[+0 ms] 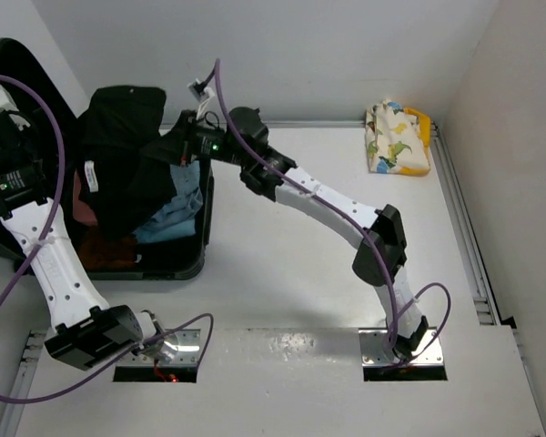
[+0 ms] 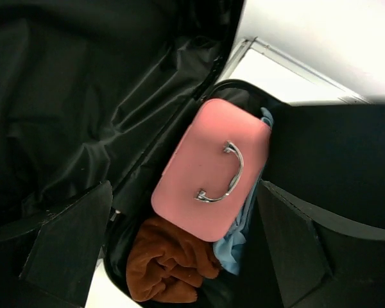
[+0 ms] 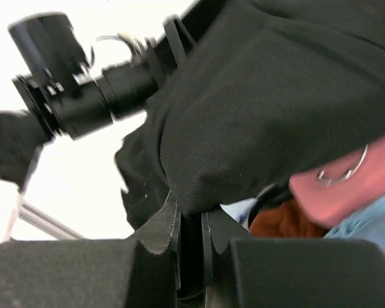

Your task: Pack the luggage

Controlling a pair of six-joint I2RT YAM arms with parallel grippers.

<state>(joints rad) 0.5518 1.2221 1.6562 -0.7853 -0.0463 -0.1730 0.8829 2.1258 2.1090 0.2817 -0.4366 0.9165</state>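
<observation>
White arm links showing small dark dots, black joint housings bulging, purple cables looping alongside, green light glowing

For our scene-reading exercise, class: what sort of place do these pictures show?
Probably a robot lab workcell, not a home: left arm and right arm bolted to a white table, plain white walls boxing it in, a suitcase as test prop.

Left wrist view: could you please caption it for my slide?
Open left gripper hangs over the luggage, where a pink case lies on brown cloth and blue garment.
</observation>
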